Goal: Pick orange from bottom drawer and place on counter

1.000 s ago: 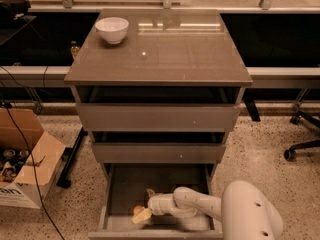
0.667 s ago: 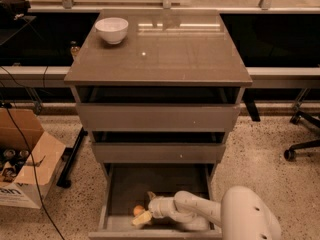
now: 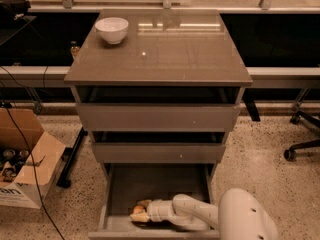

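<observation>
The bottom drawer (image 3: 117,194) is pulled open below two shallower drawers. The orange (image 3: 137,209) lies near the drawer's front left, small and partly covered. My gripper (image 3: 141,211) is down inside the drawer right at the orange, reaching in from the right on the white arm (image 3: 190,211). The counter (image 3: 165,49) is the glossy grey-brown cabinet top above.
A white bowl (image 3: 112,29) stands at the counter's back left. An open cardboard box (image 3: 25,169) with cables sits on the floor to the left. An office chair base (image 3: 302,144) is at the right. The two upper drawers (image 3: 157,116) are slightly open.
The arm has settled slightly lower in the drawer. The gripper stays at the orange in the front left of the drawer.
</observation>
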Motion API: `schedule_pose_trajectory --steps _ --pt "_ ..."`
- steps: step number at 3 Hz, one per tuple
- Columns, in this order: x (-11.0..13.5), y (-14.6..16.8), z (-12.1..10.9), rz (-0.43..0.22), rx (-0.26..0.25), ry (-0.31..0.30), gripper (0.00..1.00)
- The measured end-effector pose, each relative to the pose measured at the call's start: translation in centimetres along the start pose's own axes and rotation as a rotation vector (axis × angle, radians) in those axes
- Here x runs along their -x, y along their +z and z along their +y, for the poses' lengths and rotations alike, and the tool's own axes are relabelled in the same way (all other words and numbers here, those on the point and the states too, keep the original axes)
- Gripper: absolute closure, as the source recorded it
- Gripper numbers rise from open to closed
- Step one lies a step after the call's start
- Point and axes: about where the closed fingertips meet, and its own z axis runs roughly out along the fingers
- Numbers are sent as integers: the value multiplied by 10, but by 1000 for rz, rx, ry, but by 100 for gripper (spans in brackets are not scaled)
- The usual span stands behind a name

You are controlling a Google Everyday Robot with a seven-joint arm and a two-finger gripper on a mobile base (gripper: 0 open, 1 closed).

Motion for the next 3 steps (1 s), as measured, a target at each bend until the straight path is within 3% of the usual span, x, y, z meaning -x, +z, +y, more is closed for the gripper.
schedule_pose_trajectory --steps 2,3 --pt "6 -10 5 -28 31 36 94" --pt "36 -41 11 -132 79 20 100"
